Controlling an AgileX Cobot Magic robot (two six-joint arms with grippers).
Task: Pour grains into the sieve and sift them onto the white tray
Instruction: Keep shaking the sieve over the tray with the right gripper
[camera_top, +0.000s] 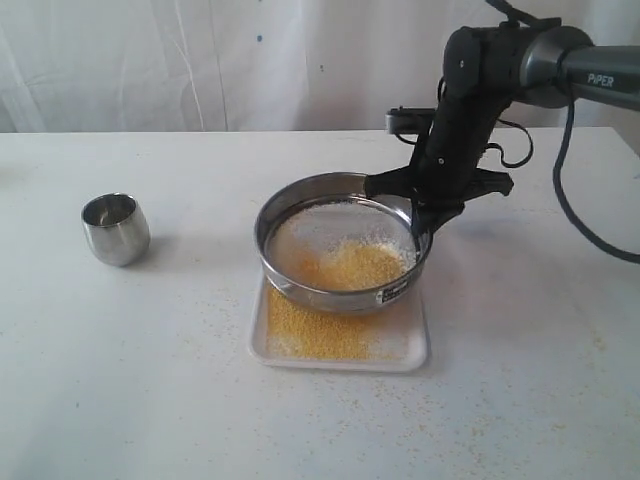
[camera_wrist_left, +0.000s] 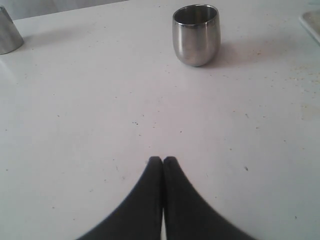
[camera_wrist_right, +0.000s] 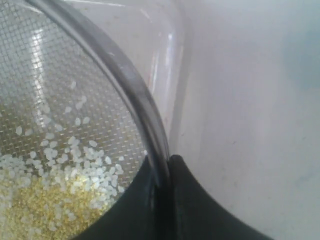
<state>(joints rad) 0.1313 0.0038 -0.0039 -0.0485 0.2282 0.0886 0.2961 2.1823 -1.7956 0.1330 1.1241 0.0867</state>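
The grains (camera_top: 352, 266) lie in the sieve (camera_top: 330, 298), just inward of the right hand (camera_top: 424, 218), which grips the sieve's rim and holds it tilted over the white tray (camera_top: 408, 348). A fine yellow heap already covers part of the tray, while yellow and whitish bits sit on the mesh. Pouring looks done and sifting partway. The left hand (camera_wrist_left: 162, 161) is clenched and empty over the tabletop (camera_wrist_left: 75, 125), with the steel cup (camera_wrist_left: 196, 34) well ahead of it.
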